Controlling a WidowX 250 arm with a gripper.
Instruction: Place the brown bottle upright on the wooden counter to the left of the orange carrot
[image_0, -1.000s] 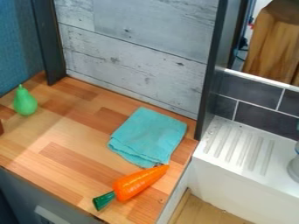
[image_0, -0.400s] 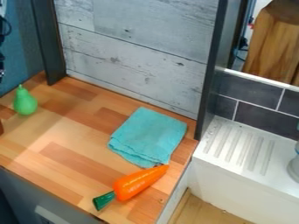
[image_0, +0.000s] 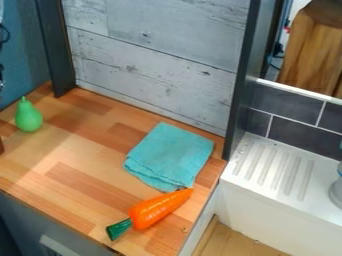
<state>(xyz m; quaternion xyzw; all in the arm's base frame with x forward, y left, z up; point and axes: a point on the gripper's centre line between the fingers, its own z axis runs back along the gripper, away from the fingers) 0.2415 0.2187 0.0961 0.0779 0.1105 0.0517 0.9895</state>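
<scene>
One wooden counter (image_0: 87, 162) spreads across the lower left, with a pale board wall (image_0: 160, 60) behind it. To the right is a white drainboard (image_0: 310, 182) with grooves. On the counter's right side lies a folded turquoise cloth (image_0: 170, 155). Just in front of it, the orange carrot (image_0: 157, 209) lies slanted, its tip at the cloth's lower corner and its green end toward the lower left. A green pear (image_0: 29, 117) sits at the counter's far left, narrow end up. Smallest of all is the sliver of arm (image_0: 4, 33) at the left edge, above the pear's level, with a dark loop jutting inward. Whether the gripper (image_0: 1, 79) is open or closed, I cannot tell.
</scene>
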